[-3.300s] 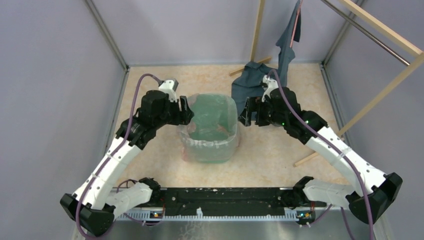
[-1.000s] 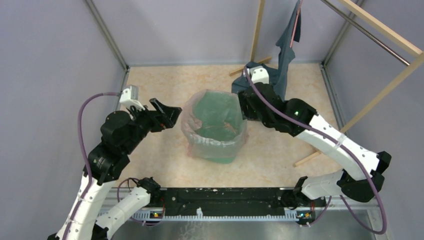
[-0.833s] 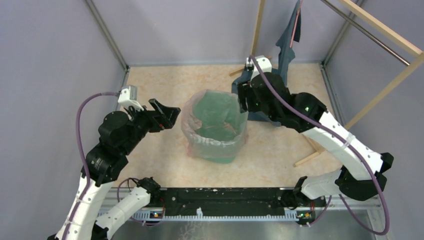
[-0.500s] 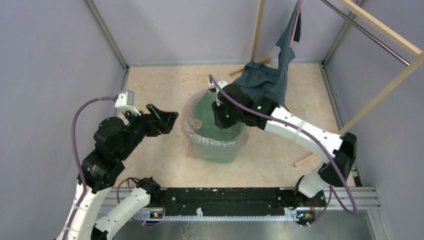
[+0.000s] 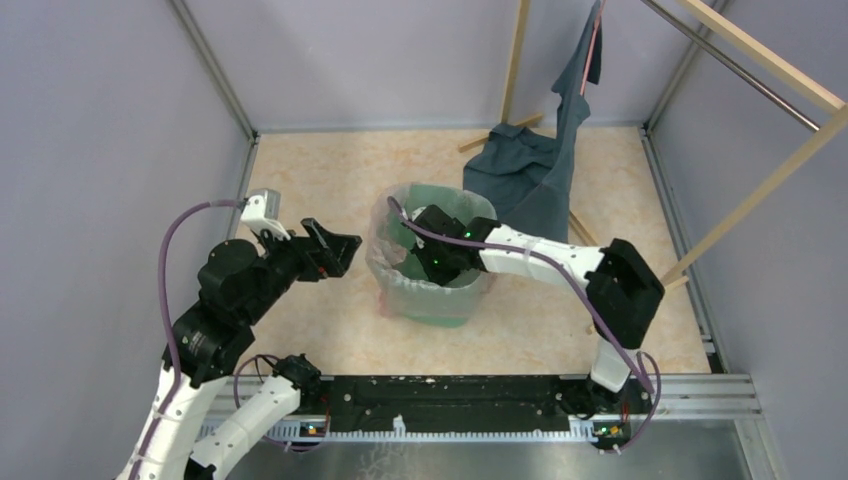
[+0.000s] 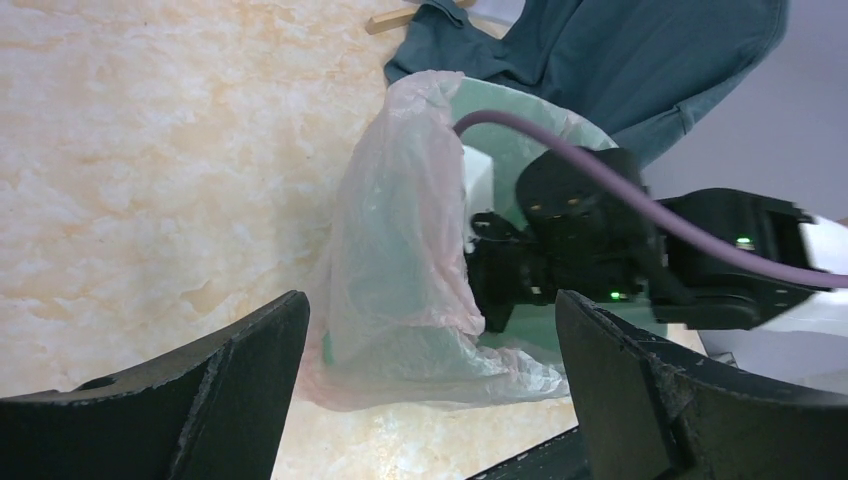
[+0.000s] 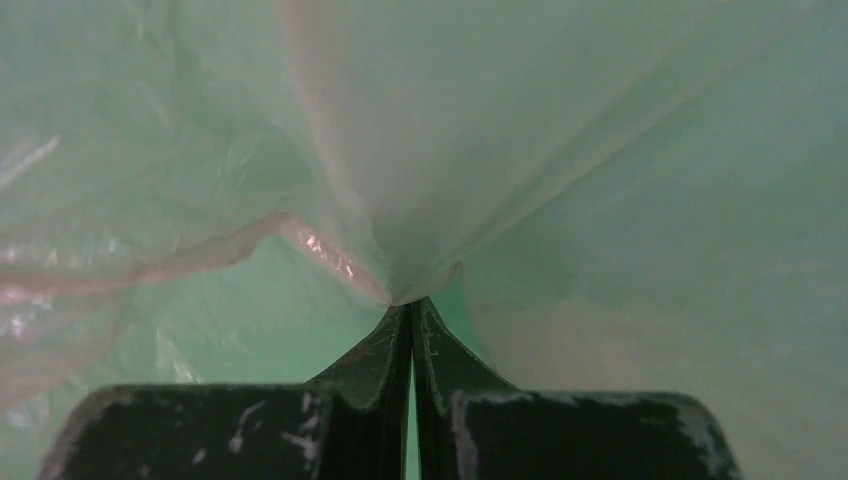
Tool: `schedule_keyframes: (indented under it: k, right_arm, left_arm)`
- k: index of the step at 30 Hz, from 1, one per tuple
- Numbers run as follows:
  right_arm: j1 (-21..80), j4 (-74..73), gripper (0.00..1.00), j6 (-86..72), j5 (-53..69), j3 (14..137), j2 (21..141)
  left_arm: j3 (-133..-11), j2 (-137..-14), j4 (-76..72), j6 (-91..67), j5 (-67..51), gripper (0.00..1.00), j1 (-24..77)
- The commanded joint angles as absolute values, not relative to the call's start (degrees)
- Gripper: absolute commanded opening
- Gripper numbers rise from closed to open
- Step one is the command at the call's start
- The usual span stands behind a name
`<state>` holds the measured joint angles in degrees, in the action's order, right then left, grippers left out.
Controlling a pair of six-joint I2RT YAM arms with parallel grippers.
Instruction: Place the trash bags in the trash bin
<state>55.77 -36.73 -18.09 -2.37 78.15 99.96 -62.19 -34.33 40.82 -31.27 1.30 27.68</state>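
Observation:
The mint-green trash bin [image 5: 432, 319] stands mid-table, lined with the pale-pink trash bag [image 5: 384, 284], whose edge drapes over the rim and down the outside [image 6: 400, 260]. My right gripper [image 5: 418, 266] reaches down inside the bin. In the right wrist view its jaws [image 7: 410, 303] are shut, with the bag film [image 7: 450, 150] gathered to a point at the tips against the green wall [image 7: 290, 330]. My left gripper [image 5: 336, 250] hovers open just left of the bin, touching nothing, with the draped bag between its spread fingers [image 6: 430, 310] in the left wrist view.
A dark blue-grey cloth [image 5: 520, 175] hangs from a wooden frame [image 5: 760, 170] and pools on the table behind and to the right of the bin. Grey walls close in the left, back and right sides. The arms' base rail [image 5: 450, 395] runs along the near edge.
My right arm swung from the bin's right rim over and down into the bin, and its gripper closed. The left gripper stayed open beside the bin, drawing up and back from the rim and opening wider.

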Motion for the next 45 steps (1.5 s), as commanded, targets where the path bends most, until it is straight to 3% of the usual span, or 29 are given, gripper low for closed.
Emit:
schedule_keyframes:
  k: [1,11,16,22,25,39,45]
  right_arm:
    - [56.3,-30.5,0.00,-18.7,-0.3,77.5,104.4]
    - [56.3,-24.7,0.00,-19.9,-0.3,79.6,114.8]
    - [56.3,-26.9,0.01,-21.1,-1.3,80.8,110.7]
    - [56.6,-34.2,0.32,-22.3,-2.6,82.9,101.8]
    - [56.7,-37.1,0.43,-23.0,-3.4,83.2,97.6]
    - [56.7,-43.2,0.68,-22.1,-2.7,90.2,81.7]
    - [56.7,-41.9,0.79,-18.7,-9.1,87.5,68.5]
  left_arm:
    - [-63.4,-32.5,40.4,-29.8,1.4,0.99,27.5]
    - [-64.3,-30.8,42.5,-29.3,2.8,0.99,27.5]
    - [-64.9,-30.2,43.8,-29.6,3.3,0.99,27.5]
    - [-62.6,-30.0,42.5,-30.6,2.8,0.99,27.6]
    - [-61.5,-30.3,41.0,-31.5,1.4,0.99,27.5]
    - [-61.4,-39.1,39.0,-31.8,-7.0,0.98,27.5]
    - [-62.6,-47.4,39.1,-28.7,-5.7,0.91,27.5]
